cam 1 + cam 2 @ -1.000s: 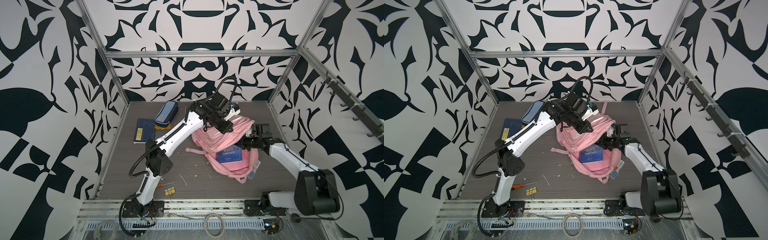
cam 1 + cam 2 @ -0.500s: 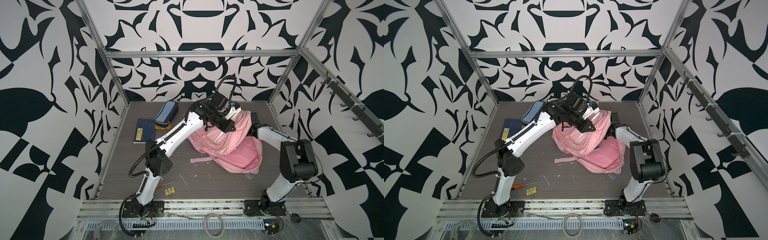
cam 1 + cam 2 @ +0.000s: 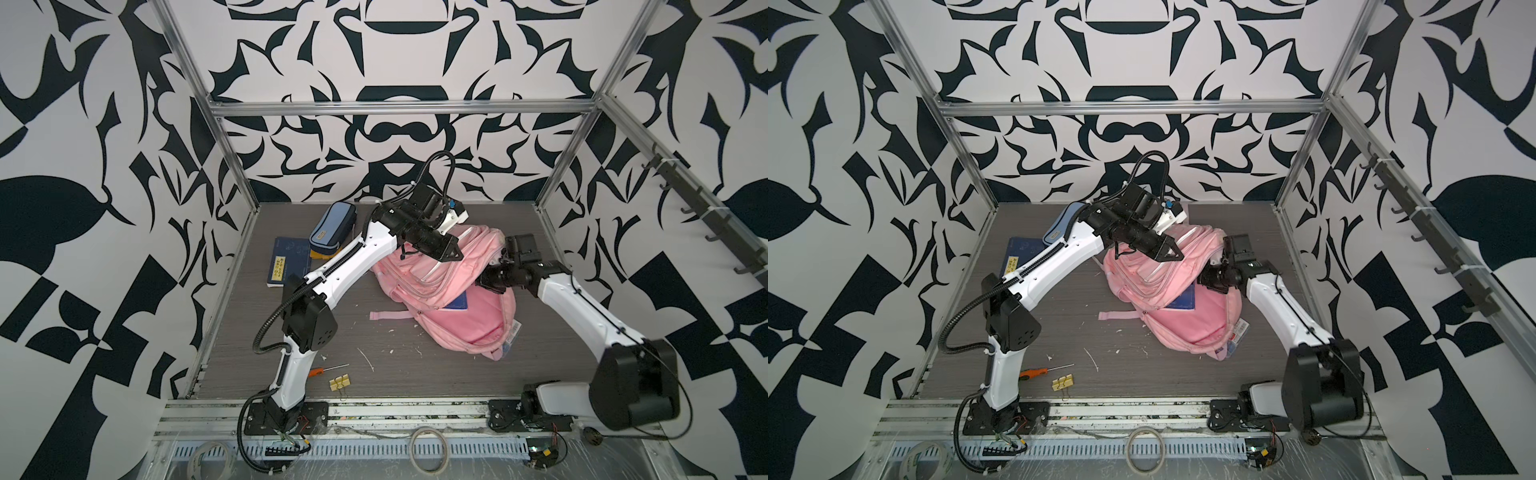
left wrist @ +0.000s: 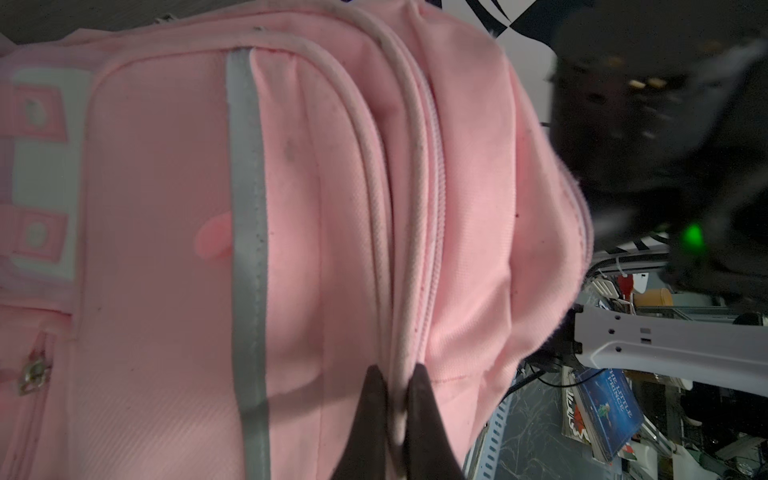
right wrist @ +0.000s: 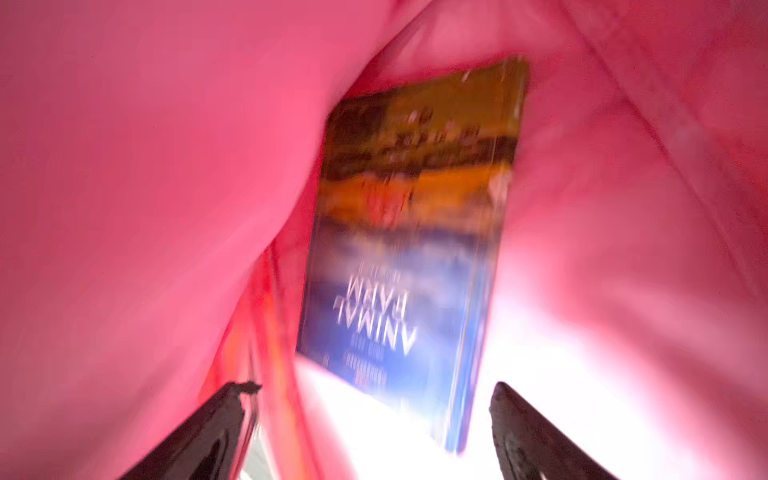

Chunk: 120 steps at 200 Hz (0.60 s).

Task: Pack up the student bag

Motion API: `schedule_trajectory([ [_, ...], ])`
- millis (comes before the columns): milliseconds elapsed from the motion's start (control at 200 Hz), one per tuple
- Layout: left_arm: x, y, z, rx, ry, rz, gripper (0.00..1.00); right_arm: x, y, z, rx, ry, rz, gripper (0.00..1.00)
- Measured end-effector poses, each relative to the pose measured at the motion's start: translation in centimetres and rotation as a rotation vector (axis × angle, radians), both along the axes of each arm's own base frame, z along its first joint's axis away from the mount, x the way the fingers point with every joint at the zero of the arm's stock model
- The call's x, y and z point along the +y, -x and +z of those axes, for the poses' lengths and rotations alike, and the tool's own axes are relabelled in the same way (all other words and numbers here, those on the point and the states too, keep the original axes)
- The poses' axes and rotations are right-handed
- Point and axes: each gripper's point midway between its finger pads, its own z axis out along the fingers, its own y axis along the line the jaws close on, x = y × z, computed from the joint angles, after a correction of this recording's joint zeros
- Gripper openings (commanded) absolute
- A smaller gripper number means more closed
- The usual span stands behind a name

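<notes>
The pink student bag (image 3: pixel 469 328) (image 3: pixel 1196 328) lies right of the table's middle in both top views. My left gripper (image 3: pixel 455 255) (image 3: pixel 1177 254) (image 4: pixel 397 372) is shut on a piped seam of the bag's upper flap (image 4: pixel 399 249) and holds it raised. My right gripper (image 3: pixel 482 280) (image 3: pixel 1204 280) (image 5: pixel 374 388) reaches into the bag's mouth from the right and is open, touching nothing. Ahead of it a blue book (image 5: pixel 407 257) lies inside the bag. Only the book's corner (image 3: pixel 457 301) (image 3: pixel 1185 299) shows under the flap.
A blue pencil case (image 3: pixel 332 226) rests beside a dark blue book (image 3: pixel 289 259) at the back left. An orange-handled screwdriver (image 3: pixel 320 371) and yellow binder clips (image 3: pixel 340 382) lie near the front edge. A loose pink strap (image 3: pixel 390 316) trails left of the bag.
The right jaws have gone from shut to open. The blue book, plainly visible in the bag a second ago, is now mostly covered by the flap. The left gripper keeps its hold.
</notes>
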Motion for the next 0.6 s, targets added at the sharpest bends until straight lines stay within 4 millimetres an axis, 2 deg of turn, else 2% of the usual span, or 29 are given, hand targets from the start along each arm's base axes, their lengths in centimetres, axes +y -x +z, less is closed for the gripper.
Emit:
schedule_trajectory([
  [185,0.1,-0.4,0.0,0.015,0.015,0.012,0.00,0.0,5.3,0.6,0.005,-0.070,-0.065,0.92],
  [305,0.0,-0.5,0.2,0.026,0.026,0.016,0.00,0.5,7.3,-1.3,0.066,-0.105,-0.102,0.88],
  [480,0.0,-0.6,0.2,0.037,0.035,0.021,0.00,0.5,7.9,-5.9,0.201,-0.108,-0.188,0.80],
  [550,-0.2,-0.5,-0.2,0.051,0.041,0.016,0.00,0.4,7.6,-6.9,0.218,-0.105,-0.219,0.77],
  [600,-0.3,-0.4,-0.5,0.062,0.046,0.013,0.00,0.3,7.2,-7.4,0.218,-0.107,-0.243,0.69],
])
